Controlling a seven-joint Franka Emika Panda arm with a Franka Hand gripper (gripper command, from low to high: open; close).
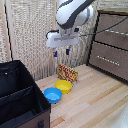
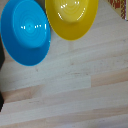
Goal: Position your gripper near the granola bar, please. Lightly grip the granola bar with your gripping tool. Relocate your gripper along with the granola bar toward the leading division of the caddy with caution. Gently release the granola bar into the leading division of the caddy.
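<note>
Because the granola bar point(image 1: 67, 74) leans against the wall behind the yellow bowl point(image 1: 63, 86), our gripper point(image 1: 61, 52) hangs above it, fingers apart, holding nothing.

The white boxy gripper point(image 1: 61, 52) of the white robot arm point(image 1: 72, 14) hangs in the air above the light wooden table top point(image 1: 95, 102), its two short blue-tipped fingers point(image 1: 55, 53) pointing down with a gap between them and nothing held. Below it, near the back wall, the flat red, yellow and orange granola bar packet point(image 1: 67, 73) stands tilted on edge. Just in front of the packet sits a yellow bowl point(image 1: 64, 86), touching a blue bowl point(image 1: 52, 95). The large black soft-sided caddy point(image 1: 17, 97) fills the exterior view's left, dividers visible inside. A brown wooden drawer cabinet point(image 1: 111, 44) stands at the exterior view's right.
</note>
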